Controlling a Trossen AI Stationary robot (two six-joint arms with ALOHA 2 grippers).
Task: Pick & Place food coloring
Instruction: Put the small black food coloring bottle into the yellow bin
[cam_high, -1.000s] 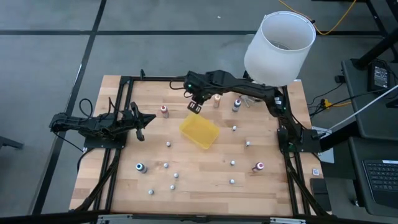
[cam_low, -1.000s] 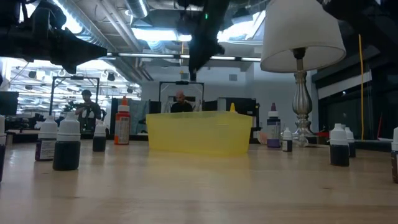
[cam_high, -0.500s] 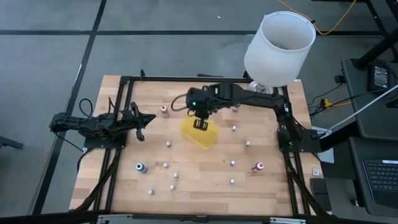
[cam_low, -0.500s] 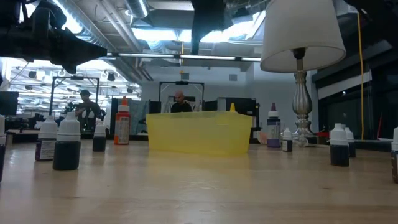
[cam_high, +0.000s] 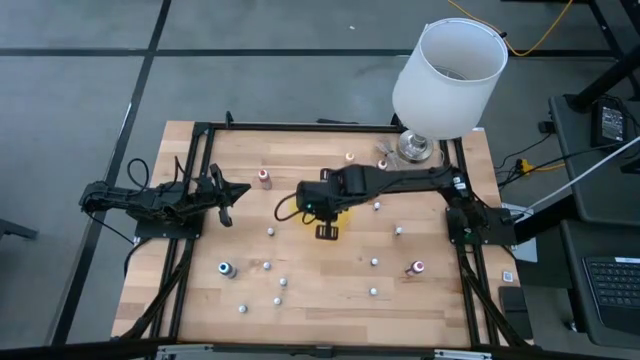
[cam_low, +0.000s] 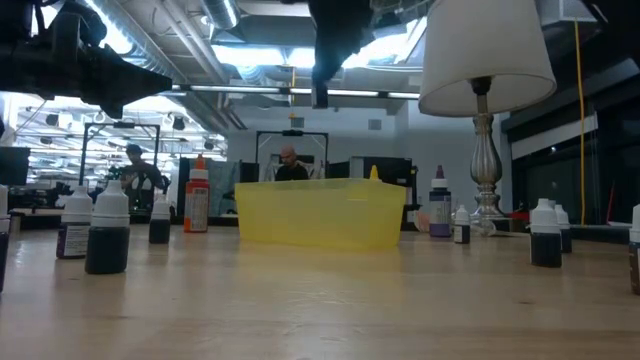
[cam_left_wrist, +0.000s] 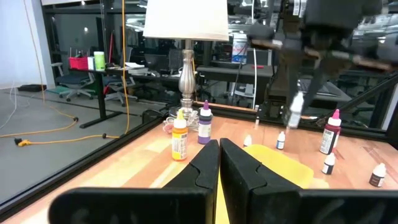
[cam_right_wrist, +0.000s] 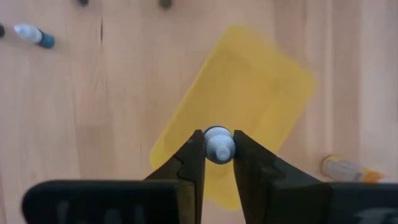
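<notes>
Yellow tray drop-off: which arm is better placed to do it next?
The right. Its gripper is shut on a white-capped bottle directly above the yellow tray. The left gripper sits shut and empty at the table's left edge, far from the tray.

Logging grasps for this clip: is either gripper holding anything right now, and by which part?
The right gripper pinches a small white-capped dropper bottle at its cap end, above the yellow tray. The left gripper is shut and holds nothing.
</notes>
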